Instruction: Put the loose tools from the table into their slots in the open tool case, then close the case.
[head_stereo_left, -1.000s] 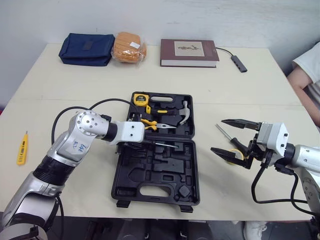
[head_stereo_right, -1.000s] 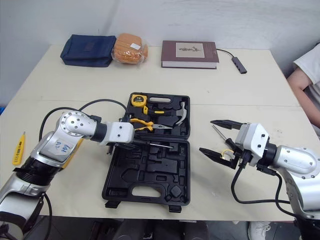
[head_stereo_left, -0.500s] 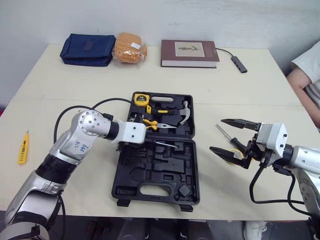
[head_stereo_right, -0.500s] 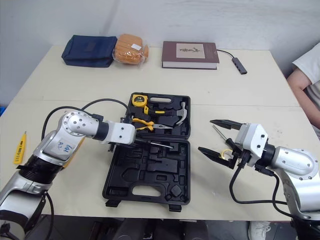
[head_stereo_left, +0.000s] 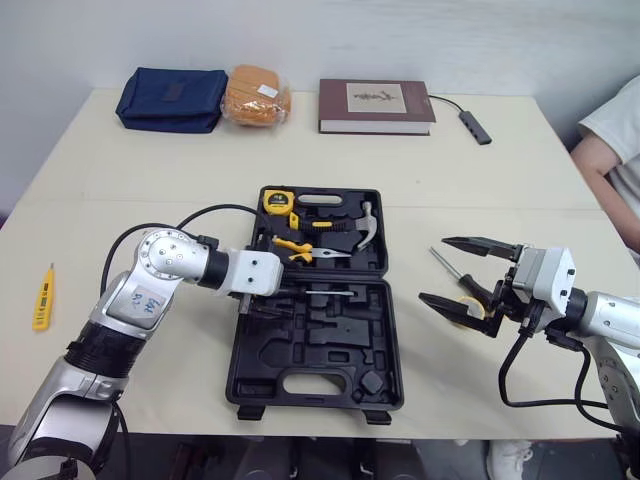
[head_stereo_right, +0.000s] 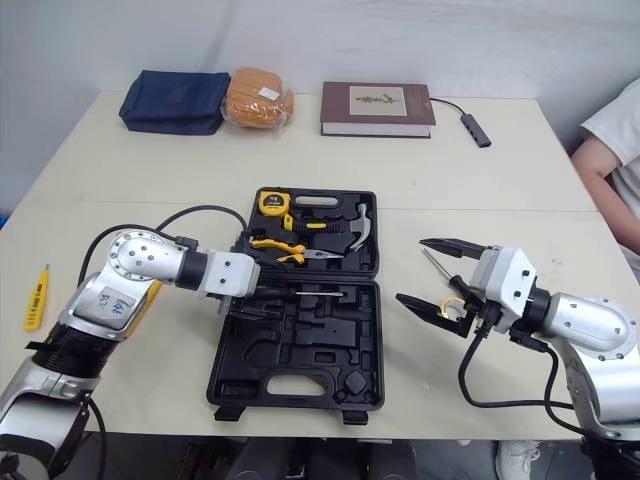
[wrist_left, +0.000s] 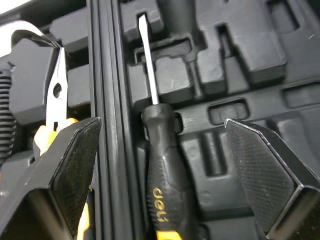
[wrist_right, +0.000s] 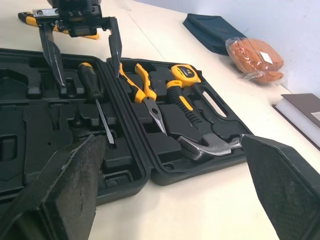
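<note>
A moment ago the left tool (wrist_left: 161, 121) reached further over the tool case (head_stereo_left: 255, 370), with the black screwdriver (wrist_left: 165, 165) sticking out in front of it. Now it has pulled back a little toward the case's left edge. The black screwdriver lies in the near half of the case, in a long slot beside the hinge. We think this 1 is now put away.

The left tool's 2 fingers stand wide open, 1 on each side of the handle, and they hold nothing.

The right tool (head_stereo_left: 434, 270) has not moved. It hangs wide open and empty over a 2nd screwdriver (head_stereo_left: 447, 268) on the counter (head_stereo_left: 150, 170), just right of the case. A yellow tester (head_stereo_left: 43, 298) lies far off to the left. We think both must go in before the case can shut.
</note>
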